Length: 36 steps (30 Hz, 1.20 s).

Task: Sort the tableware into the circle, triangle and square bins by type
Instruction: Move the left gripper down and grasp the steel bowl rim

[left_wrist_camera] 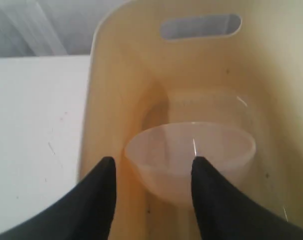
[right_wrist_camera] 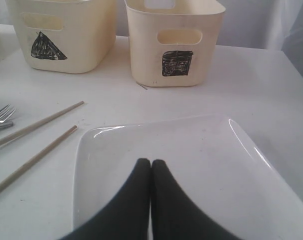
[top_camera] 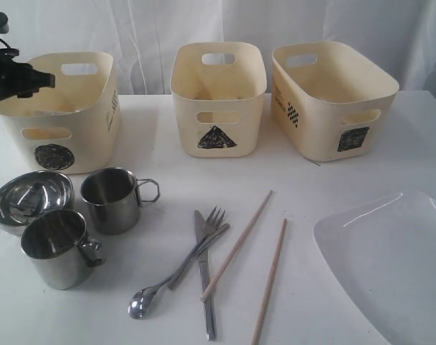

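Currently my left gripper (left_wrist_camera: 154, 161) hangs inside the open top of the circle bin (left_wrist_camera: 116, 100), fingers spread and released. A small white bowl (left_wrist_camera: 206, 142) sits low in that bin. Its near rim falls between my fingers, and a strip of bin wall shows between one finger and the rim, so nothing is pinched. Bin walls stand close on both sides; free room is through the open top only. My fingers hide the bowl's base, and from the exterior view the bin wall hides all of the bowl but a bit of its rim.

My right gripper (right_wrist_camera: 150, 162) has its fingers clenched together on nothing, over the near part of the large white plate (right_wrist_camera: 206, 145). Whether the tips touch the plate: cannot tell. The plate is cut off by the frame edge in the exterior view.

A bare strip of table (top_camera: 362, 180) lies between the plate and the square bin (top_camera: 333, 93); the triangle bin (top_camera: 218, 93) stands in the middle.

Two chopsticks (top_camera: 270, 277) lie apart beside the plate; one crosses the knife (top_camera: 207, 302). Fork (top_camera: 215, 216), knife and spoon (top_camera: 138, 306) overlap.

Two steel mugs (top_camera: 114, 200) and the steel bowl (top_camera: 31, 198) crowd together before the circle bin; contact between them not discernible
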Each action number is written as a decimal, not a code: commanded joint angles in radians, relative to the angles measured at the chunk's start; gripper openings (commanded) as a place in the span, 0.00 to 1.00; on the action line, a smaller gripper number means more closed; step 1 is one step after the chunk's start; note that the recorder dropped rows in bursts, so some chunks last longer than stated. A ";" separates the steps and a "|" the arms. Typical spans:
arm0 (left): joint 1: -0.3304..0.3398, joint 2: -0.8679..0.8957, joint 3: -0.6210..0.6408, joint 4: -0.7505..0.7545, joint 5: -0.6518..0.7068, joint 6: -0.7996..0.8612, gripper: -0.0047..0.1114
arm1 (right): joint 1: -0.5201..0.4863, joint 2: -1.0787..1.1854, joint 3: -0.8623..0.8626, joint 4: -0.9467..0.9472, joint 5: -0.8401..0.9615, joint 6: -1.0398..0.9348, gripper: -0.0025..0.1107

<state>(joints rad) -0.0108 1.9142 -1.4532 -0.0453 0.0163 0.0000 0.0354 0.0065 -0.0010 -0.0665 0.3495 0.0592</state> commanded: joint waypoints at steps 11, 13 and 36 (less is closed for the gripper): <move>-0.002 -0.279 0.035 0.068 0.860 0.088 0.49 | 0.004 -0.006 0.001 -0.007 0.000 0.001 0.02; -0.002 -0.279 0.085 0.076 0.871 0.084 0.49 | 0.004 -0.006 0.001 -0.007 0.000 0.001 0.02; -0.002 -0.203 0.485 0.080 0.221 -0.033 0.47 | 0.004 -0.006 0.001 -0.007 0.000 0.001 0.02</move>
<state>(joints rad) -0.0108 1.6892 -0.9782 0.0345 0.2642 -0.0242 0.0354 0.0065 -0.0010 -0.0665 0.3495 0.0592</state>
